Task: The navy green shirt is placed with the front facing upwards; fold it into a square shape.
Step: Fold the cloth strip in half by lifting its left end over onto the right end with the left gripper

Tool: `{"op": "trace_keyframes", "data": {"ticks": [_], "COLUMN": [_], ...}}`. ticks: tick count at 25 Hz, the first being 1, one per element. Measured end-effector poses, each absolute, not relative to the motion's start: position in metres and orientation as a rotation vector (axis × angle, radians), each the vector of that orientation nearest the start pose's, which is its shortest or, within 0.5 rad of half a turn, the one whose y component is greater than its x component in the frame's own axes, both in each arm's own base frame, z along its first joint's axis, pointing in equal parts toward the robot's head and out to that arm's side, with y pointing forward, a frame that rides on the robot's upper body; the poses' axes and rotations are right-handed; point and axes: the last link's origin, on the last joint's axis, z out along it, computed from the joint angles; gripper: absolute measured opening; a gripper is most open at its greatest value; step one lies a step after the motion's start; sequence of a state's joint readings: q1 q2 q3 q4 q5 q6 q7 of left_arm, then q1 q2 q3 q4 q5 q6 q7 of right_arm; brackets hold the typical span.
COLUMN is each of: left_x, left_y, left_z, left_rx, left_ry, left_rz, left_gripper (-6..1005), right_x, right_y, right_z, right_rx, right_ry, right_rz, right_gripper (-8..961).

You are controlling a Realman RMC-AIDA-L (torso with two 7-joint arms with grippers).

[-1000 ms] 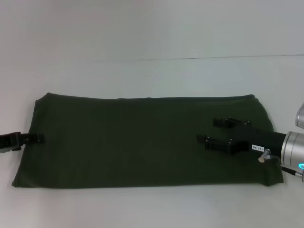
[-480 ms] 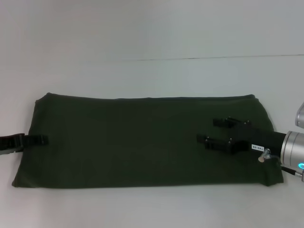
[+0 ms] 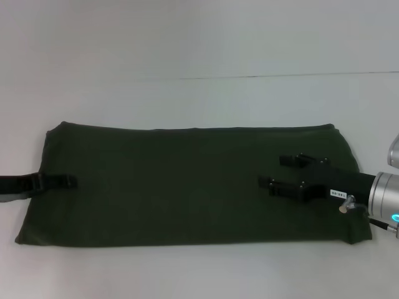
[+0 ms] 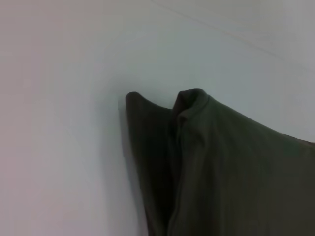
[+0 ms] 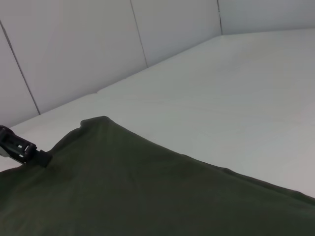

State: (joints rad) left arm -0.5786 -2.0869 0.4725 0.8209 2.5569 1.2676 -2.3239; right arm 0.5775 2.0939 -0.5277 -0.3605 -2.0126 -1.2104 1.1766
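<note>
The shirt [image 3: 187,184] lies on the white table [image 3: 199,43] as a long flat band, plain green side up, running left to right; the right gripper [image 3: 280,171] hovers over or rests on its right part, fingers [image 3: 274,182] spread open with nothing between them; the left gripper [image 3: 65,181] reaches in at the left short edge, its tip over the cloth, and whether its fingers are open or closed I cannot tell; the left wrist view shows that end as stacked layers with a rounded corner. The risk, as I judge it: a pinch at the left edge may catch only the top layer, so the layers slide apart when lifted and the fold comes out skewed; a snagged right finger could drag the cloth. No lettering or neck label shows on the shirt; a small white tag on the right arm carries print too small to read.
</note>
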Motion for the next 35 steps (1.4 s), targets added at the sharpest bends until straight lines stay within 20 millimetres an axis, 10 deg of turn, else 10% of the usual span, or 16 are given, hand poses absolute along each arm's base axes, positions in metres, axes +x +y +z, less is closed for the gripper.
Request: {"op": "trace_keyframes", "data": {"ticks": [17,35], "left_x": [-0.3269,-0.3252], "left_y": [0.3593,0.3609], "left_z": [0.0359,0.0364], "left_rx": [-2.031,-2.036], "left_ry": [-1.696,-1.687], "left_rz": [-0.268,-0.264], "left_gripper": [792,142], "right_x": [0.2998,0.2975], "right_y": [0.3413,0.3413], "right_z": [-0.0434,-0.0442], "right_rx": [-2.47,-2.477], "right_ry": [0.782,0.778], "right_rz": [0.592,0.603], "right_gripper": [869,869]}}
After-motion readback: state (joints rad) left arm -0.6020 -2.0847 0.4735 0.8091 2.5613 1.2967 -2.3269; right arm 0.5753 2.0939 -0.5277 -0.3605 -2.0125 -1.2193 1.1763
